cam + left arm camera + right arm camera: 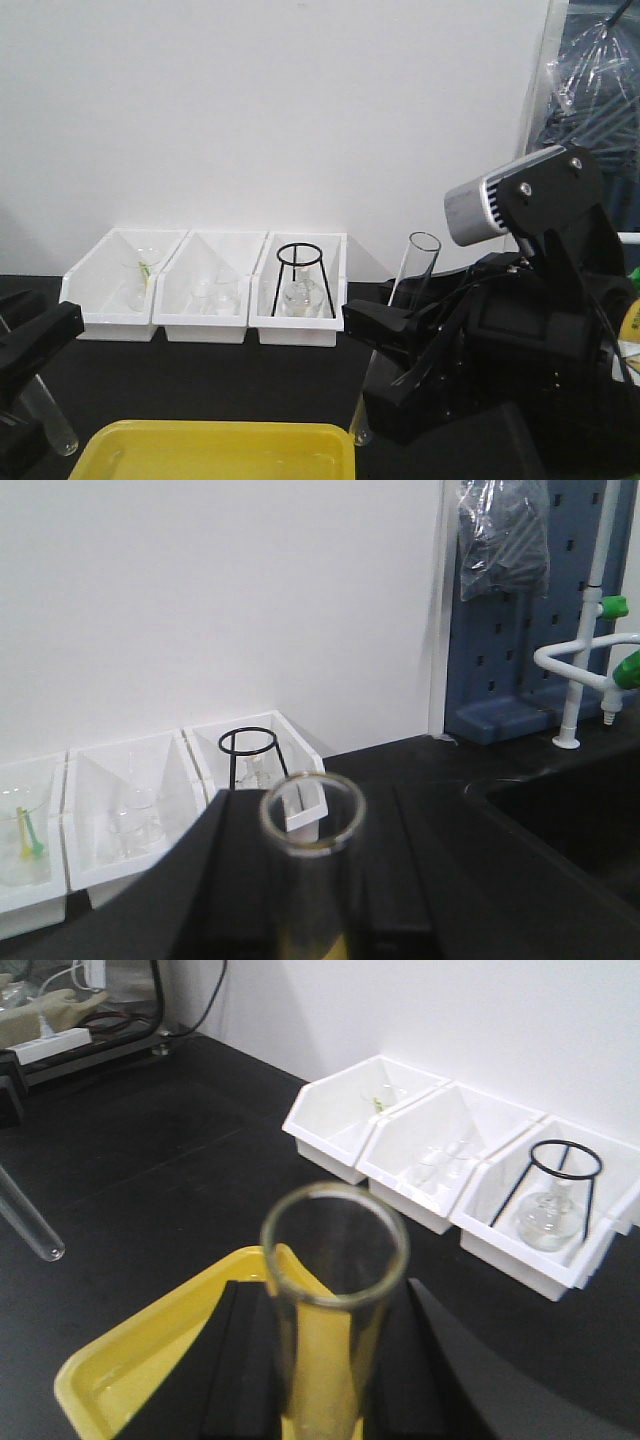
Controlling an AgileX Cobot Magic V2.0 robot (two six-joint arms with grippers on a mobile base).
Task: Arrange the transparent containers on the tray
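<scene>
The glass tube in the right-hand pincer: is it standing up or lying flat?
Nearly upright, leaning slightly: the test tube has its open rim on top and round bottom low, clamped in the right pincer.

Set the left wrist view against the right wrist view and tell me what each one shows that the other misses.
Left wrist only: a white tap with green handles, a blue pegboard and a hanging plastic bag.
Right wrist only: another test tube slanting in at the left edge.
Both: the three white bins, part of the yellow tray, the black wire stand in the end bin, and the open rim of a test tube close to the lens.
</scene>
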